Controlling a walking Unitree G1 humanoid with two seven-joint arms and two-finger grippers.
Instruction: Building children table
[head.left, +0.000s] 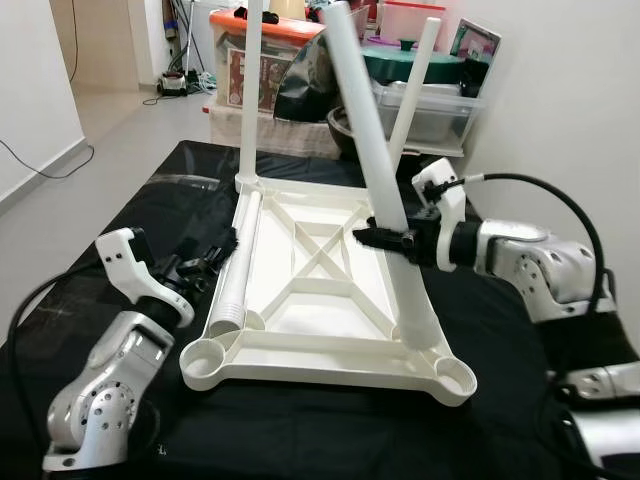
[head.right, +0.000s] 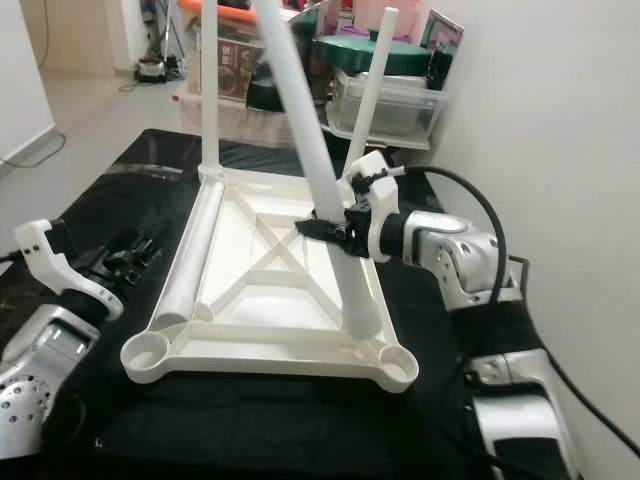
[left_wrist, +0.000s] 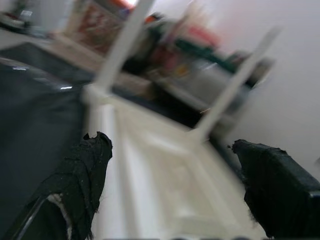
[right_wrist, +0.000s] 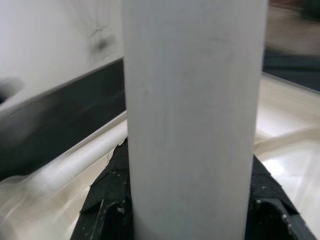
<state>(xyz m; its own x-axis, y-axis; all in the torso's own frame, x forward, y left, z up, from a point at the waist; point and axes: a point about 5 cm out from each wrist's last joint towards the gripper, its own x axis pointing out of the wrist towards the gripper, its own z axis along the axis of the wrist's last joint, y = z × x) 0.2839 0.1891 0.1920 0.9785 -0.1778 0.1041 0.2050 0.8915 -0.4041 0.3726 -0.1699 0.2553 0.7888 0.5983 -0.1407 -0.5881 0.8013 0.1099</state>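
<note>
A white plastic table top (head.left: 320, 300) lies upside down on a black cloth. Two white legs stand upright in its far corners (head.left: 250, 90) (head.left: 412, 90). A third leg (head.left: 385, 190) leans in from the near right corner, and my right gripper (head.left: 385, 238) is shut on it about halfway up; in the right wrist view the leg (right_wrist: 192, 115) sits between the black fingers (right_wrist: 107, 200). A fourth leg (head.left: 238, 270) lies loose along the left rim. My left gripper (head.left: 205, 262) hovers open just left of that lying leg, its fingers (left_wrist: 80, 185) wide apart.
The black cloth (head.left: 130, 230) covers the work surface. Behind it stand plastic storage boxes (head.left: 265, 60), a green-lidded pot (head.left: 410, 60) and a clear bin (head.left: 440, 110). A white wall (head.left: 560, 100) runs close on the right. Cables lie on the floor at far left.
</note>
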